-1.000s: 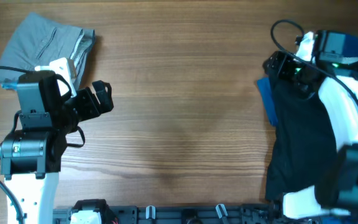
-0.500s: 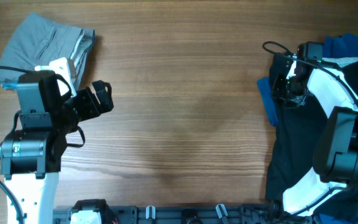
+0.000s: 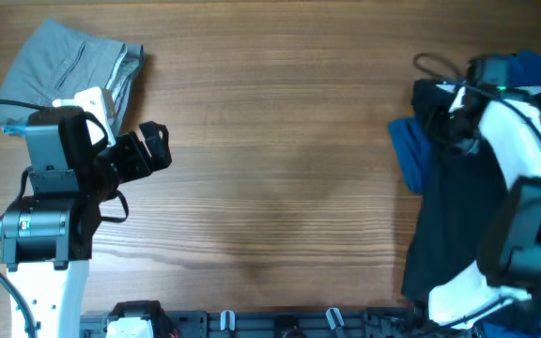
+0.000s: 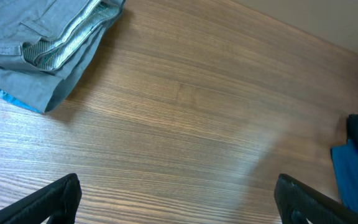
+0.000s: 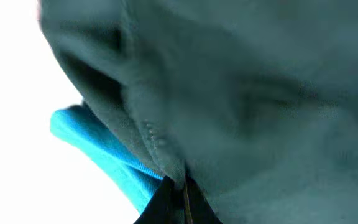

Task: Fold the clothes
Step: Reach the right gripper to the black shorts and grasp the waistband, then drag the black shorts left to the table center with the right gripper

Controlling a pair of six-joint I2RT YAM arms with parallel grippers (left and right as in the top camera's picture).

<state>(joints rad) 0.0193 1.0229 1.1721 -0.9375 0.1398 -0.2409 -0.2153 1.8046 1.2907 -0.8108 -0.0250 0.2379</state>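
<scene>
Since half a second ago my right pincer (image 5: 181,188) has swung a little away from the table's middle, and the near edge of the black garment (image 3: 451,221) has gone with it, so more of the blue shirt (image 3: 408,156) now shows on the inward side. My left arm has not shifted.

My right pincer is closed, its two tips pressed together on a fold of the black garment. In the wrist view that fold runs straight down into the tips and the dark cloth fills nearly everything above and to the outer side of them. From overhead, the rest of the garment trails from the pincer back toward my base, lying under my right arm. The blue shirt lies just beside the pinch, on its inward side, partly under the black cloth.

My left pincer (image 3: 155,147) stands wide open above the bare table (image 3: 280,178), holding nothing. The grey garment (image 3: 64,64) lies folded behind it, well apart from the black garment.
</scene>
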